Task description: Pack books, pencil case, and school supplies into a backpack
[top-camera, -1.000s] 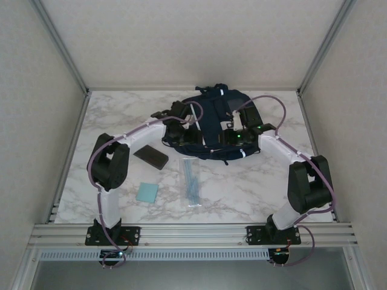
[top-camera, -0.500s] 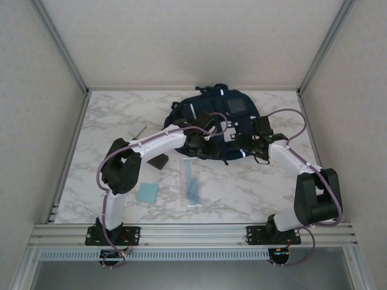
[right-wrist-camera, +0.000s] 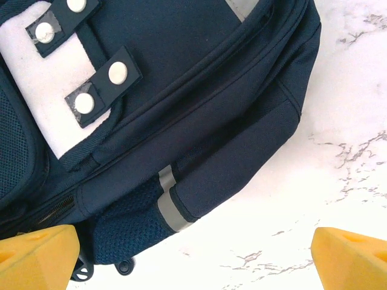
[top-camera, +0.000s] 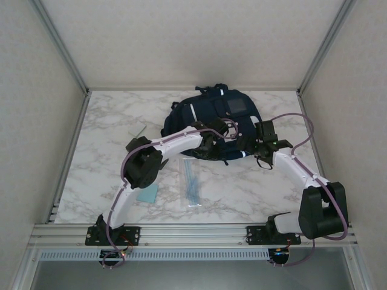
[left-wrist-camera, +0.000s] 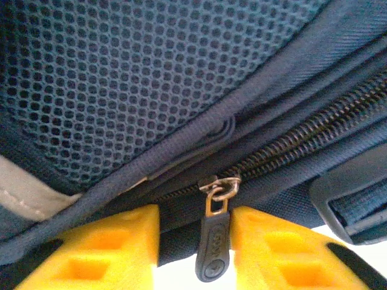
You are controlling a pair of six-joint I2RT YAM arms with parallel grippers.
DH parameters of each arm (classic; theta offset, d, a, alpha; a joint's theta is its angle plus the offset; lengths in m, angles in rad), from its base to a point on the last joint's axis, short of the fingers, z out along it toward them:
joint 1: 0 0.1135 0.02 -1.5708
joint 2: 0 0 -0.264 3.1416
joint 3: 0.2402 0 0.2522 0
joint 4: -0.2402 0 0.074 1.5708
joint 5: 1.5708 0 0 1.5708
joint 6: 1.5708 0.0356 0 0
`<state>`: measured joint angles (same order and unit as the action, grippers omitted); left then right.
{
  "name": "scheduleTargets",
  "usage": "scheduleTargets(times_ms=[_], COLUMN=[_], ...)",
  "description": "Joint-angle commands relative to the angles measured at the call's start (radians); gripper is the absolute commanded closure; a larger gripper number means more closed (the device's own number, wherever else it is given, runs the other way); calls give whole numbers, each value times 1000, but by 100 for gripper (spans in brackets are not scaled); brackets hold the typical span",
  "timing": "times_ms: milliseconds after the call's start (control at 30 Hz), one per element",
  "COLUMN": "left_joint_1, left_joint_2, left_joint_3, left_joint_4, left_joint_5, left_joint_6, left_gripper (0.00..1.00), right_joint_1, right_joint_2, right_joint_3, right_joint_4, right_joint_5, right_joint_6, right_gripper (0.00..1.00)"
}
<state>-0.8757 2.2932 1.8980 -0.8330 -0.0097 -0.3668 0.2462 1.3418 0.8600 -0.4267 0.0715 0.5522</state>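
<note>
Backpack (top-camera: pixel 211 115) at twelve o'clock on table (top-camera: pixel 109 121), seemingly zipped. Left gripper (left-wrist-camera: pixel 195 220) fingers apart, flanking zipper pull (left-wrist-camera: pixel 213 257), not pinching yet: may close off-centre and lose it. Right gripper (right-wrist-camera: pixel 193 241) wide open, empty, at backpack's four o'clock: could let backpack drag.

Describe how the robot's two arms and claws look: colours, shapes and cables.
Both the left arm and right arm have white tubular links, bulky black joints and a thin purple cable looped alongside. The left claw and right claw have blocky yellow fingers.

no legible txt, zip pull (left-wrist-camera: pixel 211 257) mark unreadable
</note>
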Motion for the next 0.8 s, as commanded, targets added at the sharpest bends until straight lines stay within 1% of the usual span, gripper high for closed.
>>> scheduleTargets(times_ms=[0,33,67,200,300,467,533,667,700,767], left_joint_1=[-16,-17,-17,-15,-8,15,29,75,83,89], left_joint_2=[50,52,50,24,3,-24,-30,-33,-36,-49], left_joint_3=[30,26,19,-24,-31,17,36,42,38,31], left_joint_4=[-50,-55,-55,-29,-9,-26,-25,15,24,25], left_joint_5=[-24,-23,-21,12,44,97,152,348,377,378], left_joint_6=[17,18,19,19,17,34,39,28,30,50], left_gripper=[81,86,88,92,100,100,100,100,100,100], right_joint_1=[-7,-7,-7,-6,-5,11,32,80,89,103], right_joint_2=[-31,-38,-45,-83,-123,-199,-214,-193,-177,-140], right_joint_3=[-24,-30,-36,-76,-127,-219,-249,-279,-291,-310], right_joint_4=[-2,0,-2,8,37,109,138,213,255,351], right_joint_5=[14,9,6,-36,-87,-176,-197,-220,-231,-239], right_joint_6=[25,31,38,80,126,238,286,391,432,508], right_gripper=[1,1,1,1,1,1,2,4,4,5])
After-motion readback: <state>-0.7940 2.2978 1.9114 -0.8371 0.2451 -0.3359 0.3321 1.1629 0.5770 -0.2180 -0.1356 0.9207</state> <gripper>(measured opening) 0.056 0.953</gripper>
